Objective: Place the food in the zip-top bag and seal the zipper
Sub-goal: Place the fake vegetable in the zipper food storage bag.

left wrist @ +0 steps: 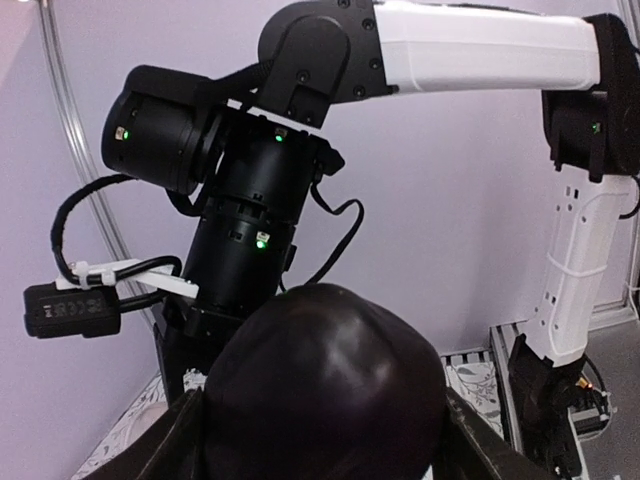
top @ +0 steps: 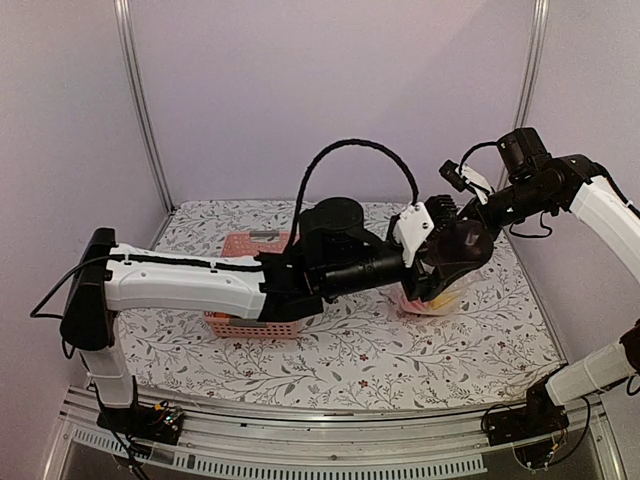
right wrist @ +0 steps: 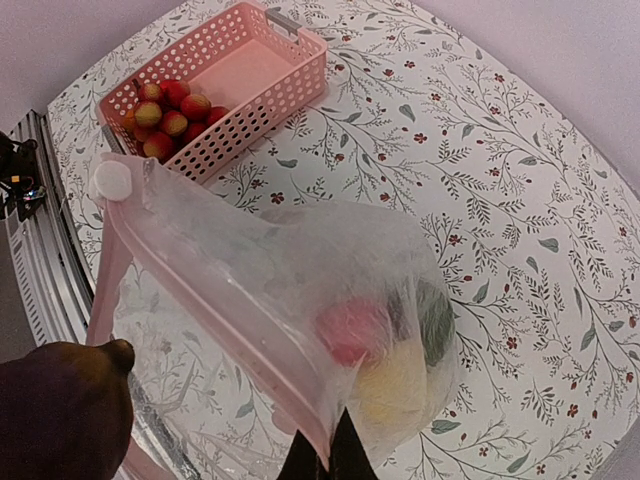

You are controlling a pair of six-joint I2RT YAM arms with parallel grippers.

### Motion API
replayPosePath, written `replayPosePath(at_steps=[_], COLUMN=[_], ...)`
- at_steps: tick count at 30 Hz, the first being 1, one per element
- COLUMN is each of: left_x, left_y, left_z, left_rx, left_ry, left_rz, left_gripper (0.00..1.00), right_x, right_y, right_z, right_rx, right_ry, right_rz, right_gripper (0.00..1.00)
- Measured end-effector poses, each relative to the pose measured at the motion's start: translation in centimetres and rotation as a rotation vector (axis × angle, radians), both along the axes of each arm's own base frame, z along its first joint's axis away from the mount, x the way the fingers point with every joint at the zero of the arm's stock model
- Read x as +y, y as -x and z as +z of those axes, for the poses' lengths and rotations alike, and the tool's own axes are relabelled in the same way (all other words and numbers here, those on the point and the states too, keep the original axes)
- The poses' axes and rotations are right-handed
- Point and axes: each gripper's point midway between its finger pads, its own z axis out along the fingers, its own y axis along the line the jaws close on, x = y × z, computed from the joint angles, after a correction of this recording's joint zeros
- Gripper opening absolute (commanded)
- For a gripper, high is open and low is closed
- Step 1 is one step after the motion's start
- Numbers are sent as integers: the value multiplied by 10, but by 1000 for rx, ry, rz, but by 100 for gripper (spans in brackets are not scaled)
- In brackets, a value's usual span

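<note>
Several red berries [right wrist: 175,122] lie in the pink basket [right wrist: 270,100] toward the counter's [top: 350,360] left edge. The left gripper [left wrist: 320,445] clamps a dark purple eggplant-like piece [left wrist: 320,370] just beside the mouth of the zip-top bag [right wrist: 300,270]. Clipping the zipper [right wrist: 215,330] could spill it outside. The right gripper [right wrist: 322,455] pinches the bag's rim, the bag hanging from it toward the right edge.

Overhead, the left arm [top: 180,285] covers most of the pink basket [top: 250,328] and zip-top bag [top: 437,302]. A dark purple piece [left wrist: 320,380] (perhaps eggplant) hides the left pincer [left wrist: 320,455]; the right pincer [right wrist: 322,455] is cropped.

Lab test booth: aluminium frame [top: 142,100], plain walls [top: 300,80]
</note>
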Motion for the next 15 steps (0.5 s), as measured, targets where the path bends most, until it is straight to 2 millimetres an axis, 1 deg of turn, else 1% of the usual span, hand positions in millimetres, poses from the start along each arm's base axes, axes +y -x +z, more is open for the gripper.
replayPosePath(at_steps=[3, 5, 6, 9, 12, 15], left_x=[-8, -10, -10, -6, -3, -1], left_y=[-10, -17, -22, -38, -55, -68], left_z=[-18, -29, -35, -47, -54, -54], left_rx=[-20, -28, -31, -46, -55, -52], left_ry=[-44, -79, -96, -142, -183, -206], left_rz=[33, 65, 86, 174, 278, 358], left_gripper=[58, 61, 64, 82, 88, 92], right_x=[0, 0, 0, -1, -2, -2], right_y=[0, 1, 1, 2, 2, 2], right_z=[0, 1, 1, 1, 1, 1], right_rx=[-1, -2, -2, 0, -2, -2], right_ry=[0, 0, 0, 1, 4, 4], right_rz=[0, 0, 0, -1, -3, -4], right_gripper=[0, 0, 0, 0, 0, 0])
